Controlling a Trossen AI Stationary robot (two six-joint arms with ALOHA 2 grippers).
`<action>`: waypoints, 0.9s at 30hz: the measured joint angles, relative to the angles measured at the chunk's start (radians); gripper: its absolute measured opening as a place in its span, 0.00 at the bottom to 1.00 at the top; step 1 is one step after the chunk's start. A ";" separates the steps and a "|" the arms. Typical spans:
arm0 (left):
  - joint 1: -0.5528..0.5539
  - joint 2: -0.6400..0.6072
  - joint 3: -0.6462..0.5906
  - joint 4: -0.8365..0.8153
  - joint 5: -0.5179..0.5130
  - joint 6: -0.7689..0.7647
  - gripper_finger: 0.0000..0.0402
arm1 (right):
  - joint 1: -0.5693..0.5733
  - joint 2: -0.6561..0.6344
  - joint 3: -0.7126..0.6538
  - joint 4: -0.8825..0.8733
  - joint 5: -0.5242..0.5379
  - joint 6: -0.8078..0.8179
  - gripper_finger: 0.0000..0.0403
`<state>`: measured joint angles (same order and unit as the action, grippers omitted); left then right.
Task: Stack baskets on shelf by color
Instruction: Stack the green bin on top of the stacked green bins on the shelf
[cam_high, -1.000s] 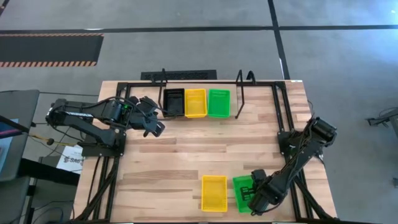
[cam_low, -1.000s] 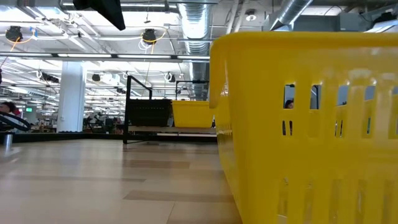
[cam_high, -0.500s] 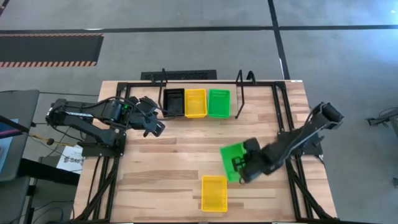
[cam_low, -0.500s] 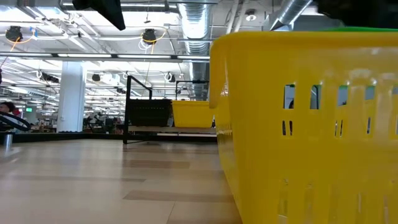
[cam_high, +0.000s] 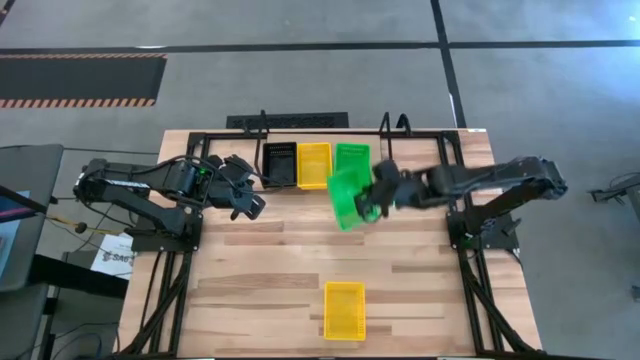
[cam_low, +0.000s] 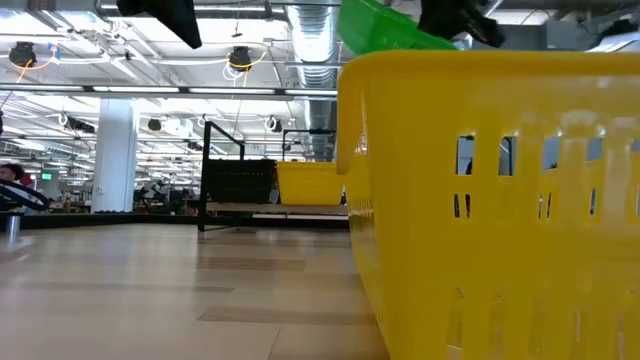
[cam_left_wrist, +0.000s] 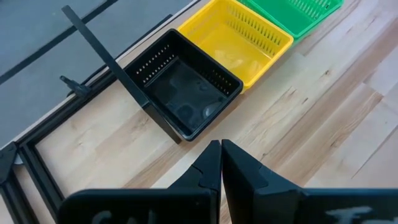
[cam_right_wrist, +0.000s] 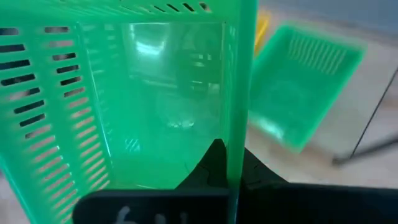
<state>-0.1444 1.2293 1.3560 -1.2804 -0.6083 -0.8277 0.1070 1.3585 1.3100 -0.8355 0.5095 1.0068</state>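
At the shelf's (cam_high: 385, 150) five o'clock, right end effector (cam_high: 372, 200) clamps a tilted green basket (cam_high: 346, 197), which may snag the stack.

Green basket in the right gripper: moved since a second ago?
Yes. The green basket, held by the right gripper, went from beside the loose yellow basket at the near edge up to the shelf.
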 joint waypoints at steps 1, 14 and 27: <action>0.000 0.000 0.000 0.000 0.000 0.000 0.00 | -0.028 -0.006 0.007 0.013 0.011 -0.027 0.00; 0.000 0.000 0.000 0.000 -0.001 0.047 0.00 | -0.290 0.092 0.032 0.076 -0.004 -0.026 0.00; 0.000 0.000 0.000 -0.003 0.000 0.084 0.00 | -0.419 0.219 0.031 0.083 -0.175 -0.035 0.00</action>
<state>-0.1441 1.2297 1.3560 -1.2831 -0.6086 -0.7441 -0.3116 1.5776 1.3415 -0.7527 0.3344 0.9719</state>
